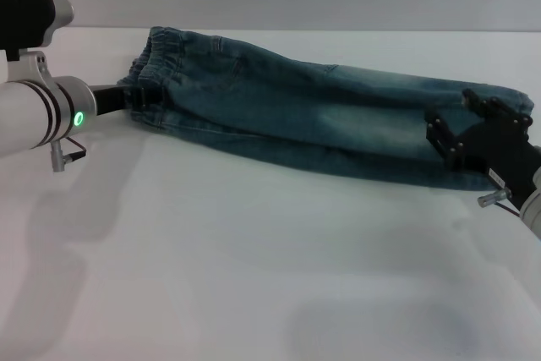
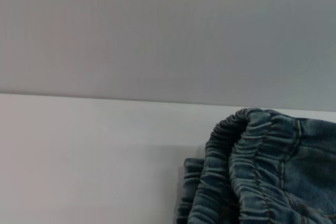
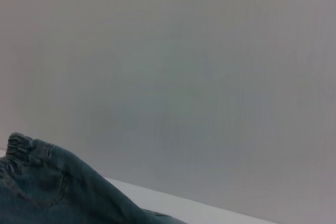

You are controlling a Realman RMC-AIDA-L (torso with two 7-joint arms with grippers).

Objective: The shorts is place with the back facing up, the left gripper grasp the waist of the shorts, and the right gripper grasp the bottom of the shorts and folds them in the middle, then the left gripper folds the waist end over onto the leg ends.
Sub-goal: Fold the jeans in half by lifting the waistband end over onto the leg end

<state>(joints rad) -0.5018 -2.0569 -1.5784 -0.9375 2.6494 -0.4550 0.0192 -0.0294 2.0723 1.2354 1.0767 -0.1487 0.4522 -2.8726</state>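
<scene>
Currently, head view: shorts (image 1: 321,120), blue faded denim, folded lengthwise into a long narrow strip, lying on white table (image 1: 254,276), running from far left to right. Waist (image 1: 150,73), gathered elastic band, at the strip's left end. Left gripper (image 1: 127,101) at the waist's near corner, tip buried in the denim; fingers hidden, grip can't tell. Silver-white arm w/ green light just behind it. Bottom of the shorts (image 1: 499,103) at the right end. Right gripper (image 1: 482,128) black, sits over that end, touching fabric; jaws part open.

Left wrist view: ruffled waist (image 2: 247,177) bunched close to camera, resting on table (image 2: 79,156); no fingers shown.

Right wrist view: shorts (image 3: 47,192) low in frame, waist (image 3: 21,145) far off; grey wall (image 3: 184,77) beyond.
</scene>
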